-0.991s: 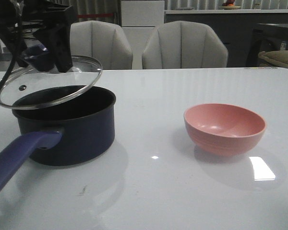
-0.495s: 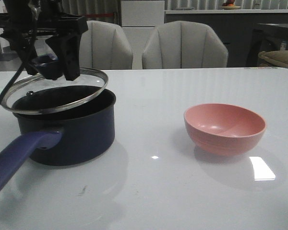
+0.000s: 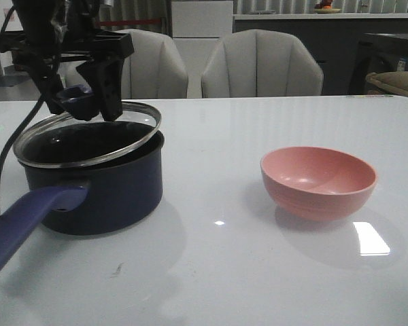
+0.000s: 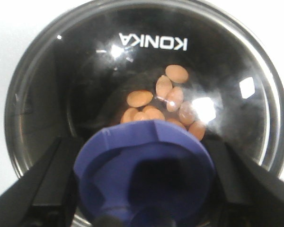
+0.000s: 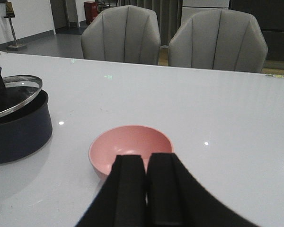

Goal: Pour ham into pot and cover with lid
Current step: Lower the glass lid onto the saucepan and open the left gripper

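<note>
The dark navy pot [image 3: 95, 187] stands at the table's left, its purple-blue handle [image 3: 24, 221] pointing toward the front edge. My left gripper [image 3: 81, 102] is shut on the dark blue knob [image 4: 144, 170] of the glass lid [image 3: 88, 136], which sits tilted just over the pot's rim. Through the glass, several orange ham slices [image 4: 161, 101] lie on the pot's black bottom. My right gripper [image 5: 146, 163] is shut and empty, just short of the empty pink bowl [image 5: 131, 149]. It is out of the front view.
The pink bowl [image 3: 318, 180] stands on the white table [image 3: 217, 272] at the right. Two grey chairs [image 3: 262, 64] stand behind the far edge. A black cable [image 3: 0, 170] hangs by the left arm beside the pot.
My left gripper has carried the lid to the right and down, from hanging off the pot's left side to sitting almost centred over the rim. The bowl has not moved.
</note>
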